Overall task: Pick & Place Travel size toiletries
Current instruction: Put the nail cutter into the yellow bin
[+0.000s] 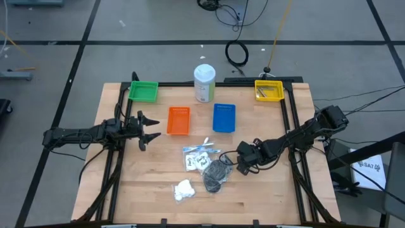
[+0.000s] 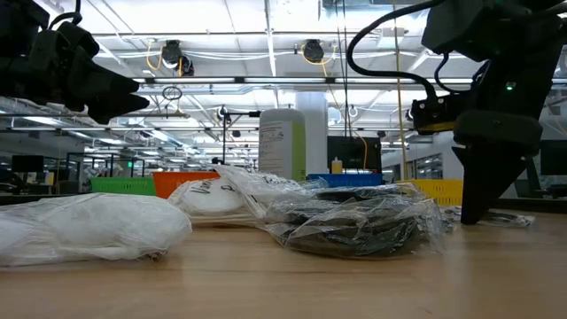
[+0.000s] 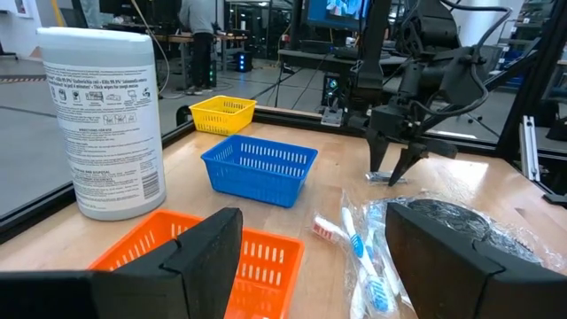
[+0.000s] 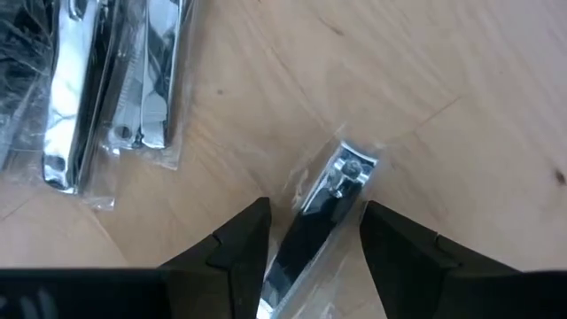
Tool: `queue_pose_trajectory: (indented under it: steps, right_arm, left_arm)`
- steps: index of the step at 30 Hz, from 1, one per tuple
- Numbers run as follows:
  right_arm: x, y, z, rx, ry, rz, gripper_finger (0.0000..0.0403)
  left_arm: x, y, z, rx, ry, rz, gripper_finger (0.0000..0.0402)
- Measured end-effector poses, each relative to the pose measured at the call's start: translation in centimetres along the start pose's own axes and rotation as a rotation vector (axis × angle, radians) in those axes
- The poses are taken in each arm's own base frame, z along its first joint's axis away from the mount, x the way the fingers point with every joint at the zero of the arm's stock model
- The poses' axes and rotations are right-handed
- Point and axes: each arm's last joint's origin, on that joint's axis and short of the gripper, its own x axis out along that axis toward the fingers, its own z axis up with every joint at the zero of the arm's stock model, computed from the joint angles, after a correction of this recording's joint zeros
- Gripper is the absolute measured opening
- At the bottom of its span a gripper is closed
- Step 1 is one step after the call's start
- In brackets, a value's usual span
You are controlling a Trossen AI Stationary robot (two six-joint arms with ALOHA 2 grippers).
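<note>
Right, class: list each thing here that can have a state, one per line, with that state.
Left gripper: open, empty, raised beside the orange tray.
Right gripper: open, fingers astride a bagged nail clipper on the table.
Wipes bottle: upright, lid on.
Blue tray: empty.
Sachets: heaped, lying flat.

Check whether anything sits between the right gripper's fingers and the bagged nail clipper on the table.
Nothing visible does. The right gripper is open, its fingers on either side of the bagged nail clipper on the bare wood. A second packet of metal tools lies off to one side, clear of the fingers.
</note>
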Motion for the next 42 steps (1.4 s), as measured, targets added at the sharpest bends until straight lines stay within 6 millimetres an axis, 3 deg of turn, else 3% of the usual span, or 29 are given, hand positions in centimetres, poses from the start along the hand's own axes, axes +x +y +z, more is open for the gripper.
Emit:
queue_pose_trajectory:
  steps: [6,15,21,33,42]
  right_arm:
    - [0.4,-0.3,-0.2,0.049,0.015,-0.023,0.0143]
    - [0.4,-0.6,0.0,0.038,0.020,-0.024,0.0041]
    - [-0.6,-0.9,0.5,-0.005,-0.010,0.015,0.0038]
    - [-6.2,-2.9,2.4,-0.038,-0.306,0.092,0.0045]
    - [-10.0,-8.1,4.4,0.063,-0.557,-0.102,0.0045]
  left_arm:
    - [0.0,0.0,0.0,0.000,0.000,0.000,0.0274]
    - [0.0,0.0,0.0,0.000,0.000,0.000,0.0274]
    - [0.0,0.0,0.0,0.000,0.000,0.000,0.0274]
    - [0.0,0.0,0.0,0.000,0.001,0.000,0.0274]
    - [0.0,0.0,0.0,0.000,0.000,0.000,0.0273]
